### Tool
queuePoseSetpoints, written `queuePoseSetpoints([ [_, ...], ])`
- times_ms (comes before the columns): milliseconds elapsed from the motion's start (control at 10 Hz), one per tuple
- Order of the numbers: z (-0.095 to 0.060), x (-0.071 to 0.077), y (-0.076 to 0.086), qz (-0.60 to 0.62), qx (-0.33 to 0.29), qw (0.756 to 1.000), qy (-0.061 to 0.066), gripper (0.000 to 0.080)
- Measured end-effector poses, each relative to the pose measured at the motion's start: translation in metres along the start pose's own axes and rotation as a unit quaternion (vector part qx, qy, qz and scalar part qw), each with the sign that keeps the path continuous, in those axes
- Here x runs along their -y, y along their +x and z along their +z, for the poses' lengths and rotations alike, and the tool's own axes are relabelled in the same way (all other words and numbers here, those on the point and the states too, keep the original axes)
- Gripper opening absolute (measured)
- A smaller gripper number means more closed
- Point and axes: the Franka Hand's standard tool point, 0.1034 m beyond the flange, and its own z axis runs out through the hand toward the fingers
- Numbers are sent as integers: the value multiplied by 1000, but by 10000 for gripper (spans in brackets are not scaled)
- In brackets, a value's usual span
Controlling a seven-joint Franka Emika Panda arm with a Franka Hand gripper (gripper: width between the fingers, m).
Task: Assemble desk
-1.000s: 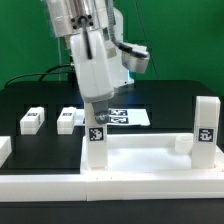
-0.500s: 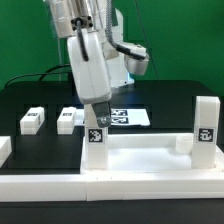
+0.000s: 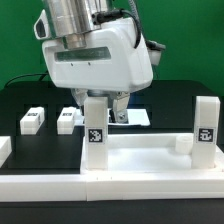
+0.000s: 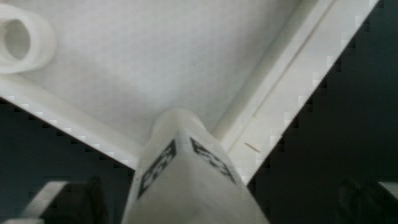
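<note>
Exterior view: the gripper (image 3: 106, 110) hangs over the upright leg (image 3: 96, 138), which stands at a corner of the desk top (image 3: 150, 158), lower centre-left of the frame. A second leg (image 3: 205, 125) stands at the right edge. The far-left loose leg (image 3: 31, 121) and the inner loose leg (image 3: 68, 120) lie on the black surface (image 3: 25, 95) at mid-left. In the wrist view the jaws look spread, with dark gaps either side of the leg. The step looks like screwing this leg home. Next the jaws should close squarely on it and twist.
</note>
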Motion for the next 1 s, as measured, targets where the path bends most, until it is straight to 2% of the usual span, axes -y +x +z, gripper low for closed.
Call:
queuePoseSetpoints([
  [100,0,-1,1,-49,-1,999,-1,649],
  [200,-1,-5,5,-160,-8,987,-20,649],
  [300,-3,-5,9,-266,-16,963,-44,649],
  [400,-3,-5,9,-318,-17,947,-47,649],
  [700,-2,-7,10,-298,-19,953,-47,638],
  [900,-2,-6,10,-220,-22,974,-44,284],
  [1000,-2,-6,10,-194,-24,980,-44,284],
])
